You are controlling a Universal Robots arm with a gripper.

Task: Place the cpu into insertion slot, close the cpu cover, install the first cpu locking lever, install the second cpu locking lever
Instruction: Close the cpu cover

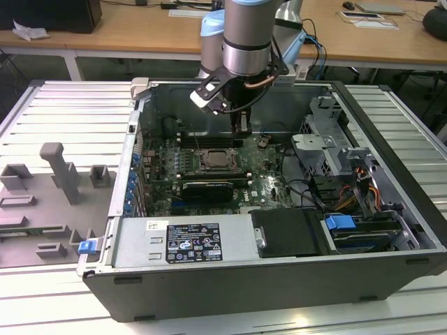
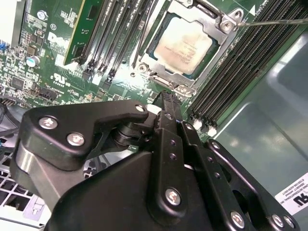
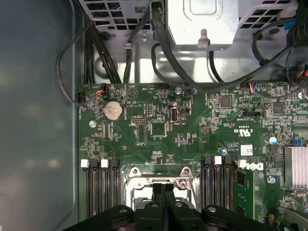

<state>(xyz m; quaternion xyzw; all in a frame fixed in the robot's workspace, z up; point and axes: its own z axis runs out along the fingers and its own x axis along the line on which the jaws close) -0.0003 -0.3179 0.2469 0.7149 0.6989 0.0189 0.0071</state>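
Inside the open computer case, the pincer hangs pressed together, empty, just beside the socket, where the chip lies framed by the cover

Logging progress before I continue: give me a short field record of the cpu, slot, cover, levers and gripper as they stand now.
cpu: lying in the insertion slot, pale top showing
cpu cover: down, framing the chip
lever: thin rod reaching out past one socket corner; cannot tell if it is locked
gripper: jaws shut, nothing between them, at the socket's edge; contact unclear
computer case: open, motherboard exposed
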